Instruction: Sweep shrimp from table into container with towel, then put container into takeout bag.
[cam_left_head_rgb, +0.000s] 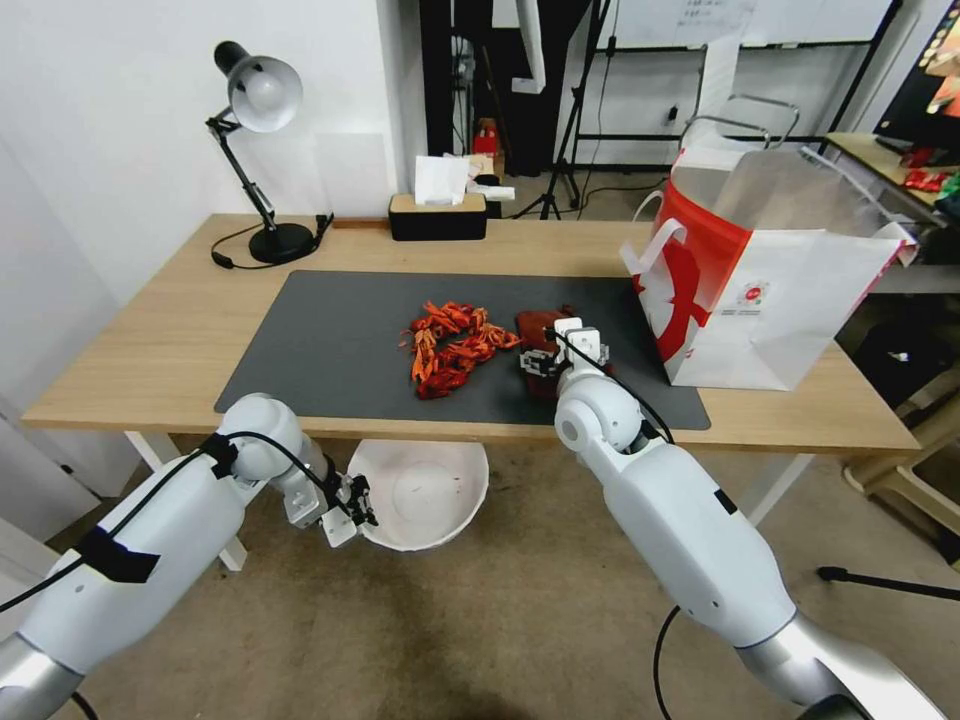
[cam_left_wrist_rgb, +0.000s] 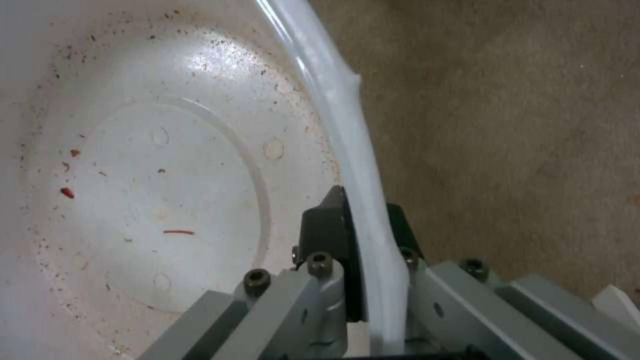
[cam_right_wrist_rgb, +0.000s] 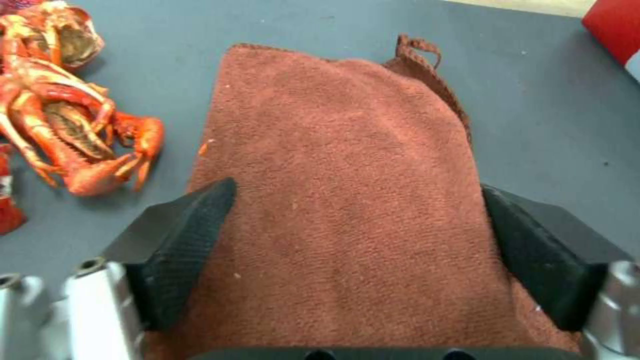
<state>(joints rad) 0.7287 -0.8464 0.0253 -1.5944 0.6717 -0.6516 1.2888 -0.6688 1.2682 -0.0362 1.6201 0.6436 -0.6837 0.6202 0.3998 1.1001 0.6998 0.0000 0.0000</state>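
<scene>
Terry towel between spread pads, paper bowl pinched at its rim

The right tool (cam_right_wrist_rgb: 357, 250) stands open astride the nubby rust-brown towel (cam_right_wrist_rgb: 347, 165) on the table's (cam_left_head_rgb: 180, 340) mat, beside glossy curled shrimp (cam_left_head_rgb: 455, 348). The left tool (cam_left_wrist_rgb: 360, 235) clamps the speckled white container's (cam_left_head_rgb: 425, 495) rim below the table edge.

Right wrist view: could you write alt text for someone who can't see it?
The right gripper has its open black fingers straddling a rust-brown towel lying on a dark grey mat, with red-orange shrimp heaped beside it.
</scene>
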